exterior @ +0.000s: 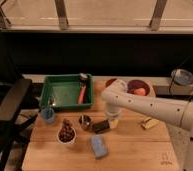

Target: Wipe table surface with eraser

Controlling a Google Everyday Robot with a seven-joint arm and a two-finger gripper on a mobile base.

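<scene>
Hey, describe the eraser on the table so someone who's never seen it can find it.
On the wooden table, look just off the green tray's near right corner. The eraser is the flat dark block between the metal cup and the gripper, which grips one end; the blue-grey pad nearby is lighter.

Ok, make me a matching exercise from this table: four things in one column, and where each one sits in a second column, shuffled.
Things
1. eraser
2. blue-grey pad
3. blue cup
4. gripper

Places
A. left side of the table surface, by the green tray's front left corner
B. down at the eraser's right end
C. nearest the table's front edge
D. just right of the metallic cup

Pairs: 1-D, 2-C, 3-A, 4-B
</scene>
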